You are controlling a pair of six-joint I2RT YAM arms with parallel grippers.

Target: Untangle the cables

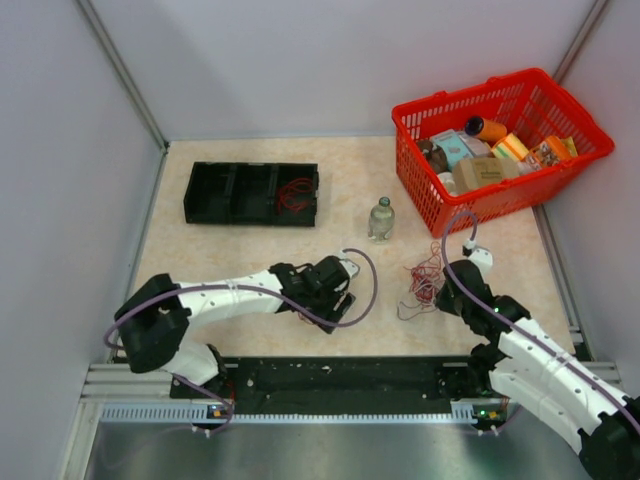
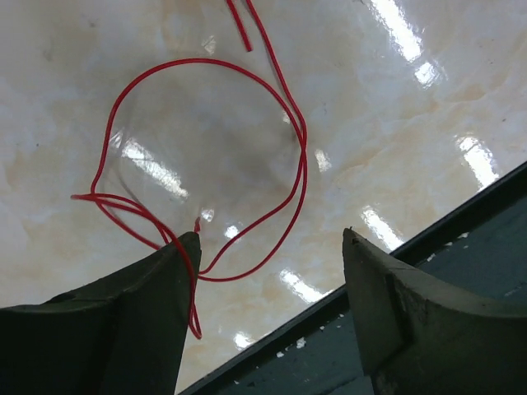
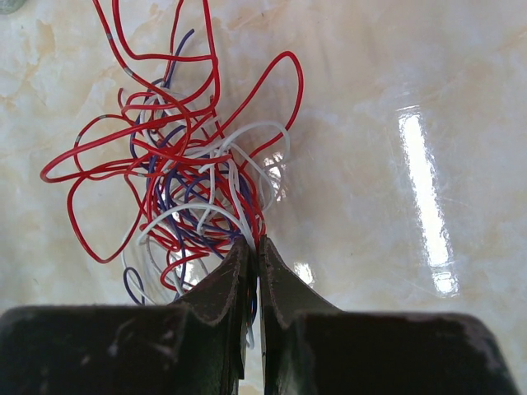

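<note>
Right gripper pinches the cables, seemingly by a white strand.

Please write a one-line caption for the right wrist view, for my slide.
Right gripper shut on a tangled bunch of thin red, white and dark blue wires lying on a glossy beige tabletop.

Red basket, black tray, bottle.

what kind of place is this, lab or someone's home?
Most likely a lab robot cell: plain white walls box in the table, a metal rail runs along its near edge, and the red basket and cables look like staged props.
</note>
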